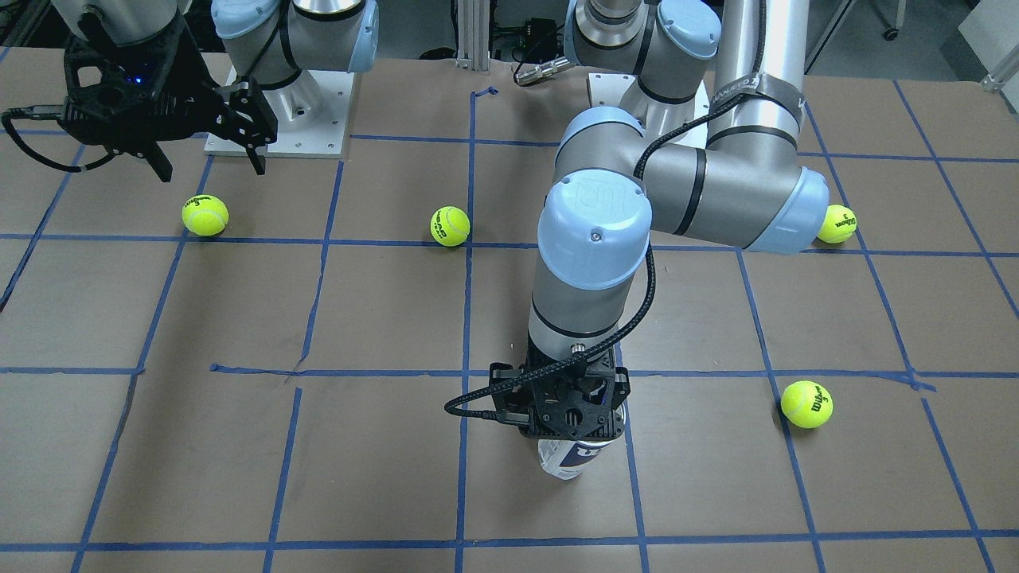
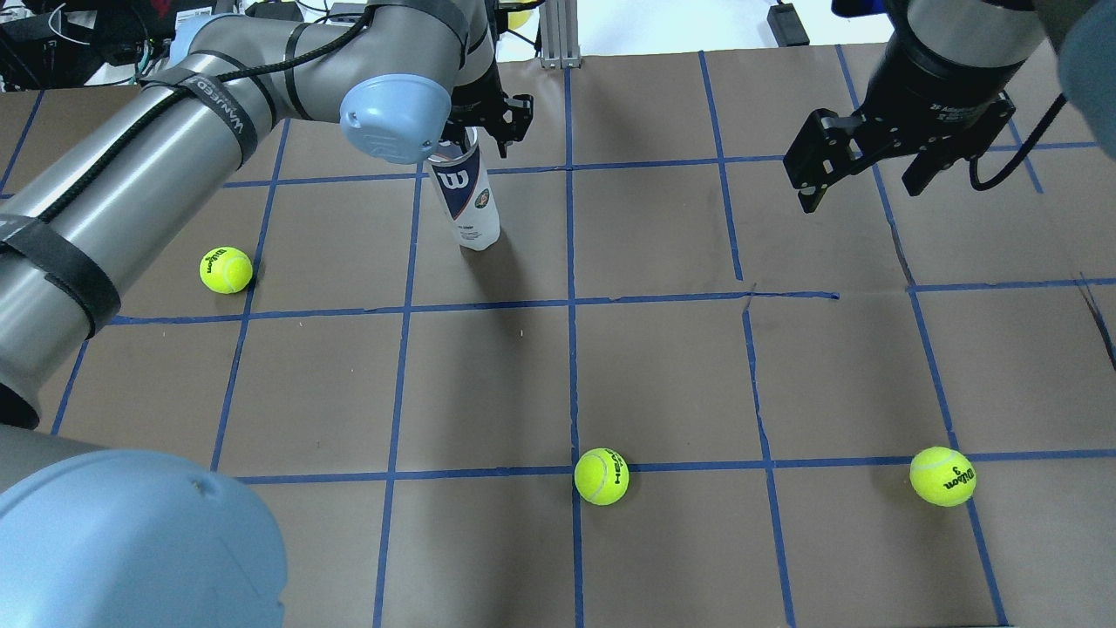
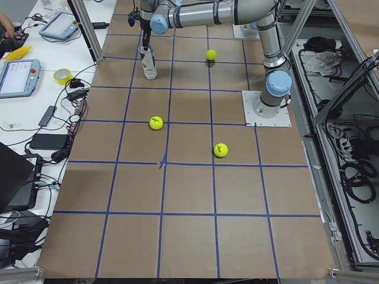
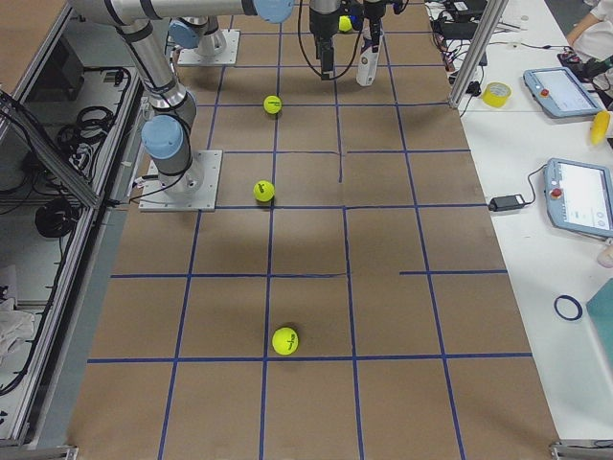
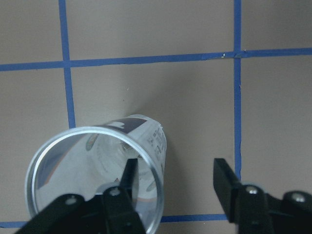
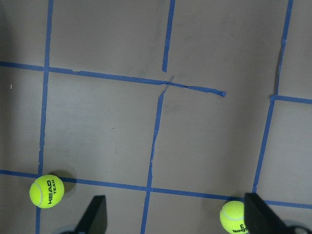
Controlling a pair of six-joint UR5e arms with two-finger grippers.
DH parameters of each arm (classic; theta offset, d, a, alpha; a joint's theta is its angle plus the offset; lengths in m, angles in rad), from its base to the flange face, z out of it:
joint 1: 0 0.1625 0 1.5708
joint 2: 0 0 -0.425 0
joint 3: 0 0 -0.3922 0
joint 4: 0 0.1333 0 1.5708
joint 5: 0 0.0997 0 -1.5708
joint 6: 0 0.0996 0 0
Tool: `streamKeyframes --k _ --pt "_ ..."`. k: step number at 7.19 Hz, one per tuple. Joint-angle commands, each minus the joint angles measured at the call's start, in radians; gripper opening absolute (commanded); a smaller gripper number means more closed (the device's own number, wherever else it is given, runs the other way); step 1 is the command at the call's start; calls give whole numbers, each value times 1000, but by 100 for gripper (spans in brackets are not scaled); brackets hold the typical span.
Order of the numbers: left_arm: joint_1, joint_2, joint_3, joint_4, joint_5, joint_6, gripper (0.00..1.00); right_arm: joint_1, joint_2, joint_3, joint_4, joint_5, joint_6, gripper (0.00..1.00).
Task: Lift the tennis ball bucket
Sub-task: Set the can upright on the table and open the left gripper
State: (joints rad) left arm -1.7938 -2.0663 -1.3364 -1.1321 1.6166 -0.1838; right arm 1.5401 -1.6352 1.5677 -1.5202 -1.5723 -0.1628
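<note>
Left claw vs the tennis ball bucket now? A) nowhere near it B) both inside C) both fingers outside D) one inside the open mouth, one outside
D: the left wrist view shows the left claw straddling the rim of the tennis ball bucket, one finger inside the mouth, one outside, jaws open.

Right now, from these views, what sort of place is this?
Most likely a robotics lab: a left arm and a right arm bolted at a table marked with a blue tape grid, and control tablets on the side bench.
</note>
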Motion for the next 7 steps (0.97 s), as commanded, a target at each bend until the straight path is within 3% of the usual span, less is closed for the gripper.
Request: streamKeyframes --k 1,4,7 --pt "-1 38 12 -38 -9 1 100 0 0 0 0 0 -1 100" --pt "16 145 77 -251 -7 33 100 0 0 0 -1 0 -3 100" --pt "146 259 62 -369 -4 240 100 0 0 0 0 0 -1 100"
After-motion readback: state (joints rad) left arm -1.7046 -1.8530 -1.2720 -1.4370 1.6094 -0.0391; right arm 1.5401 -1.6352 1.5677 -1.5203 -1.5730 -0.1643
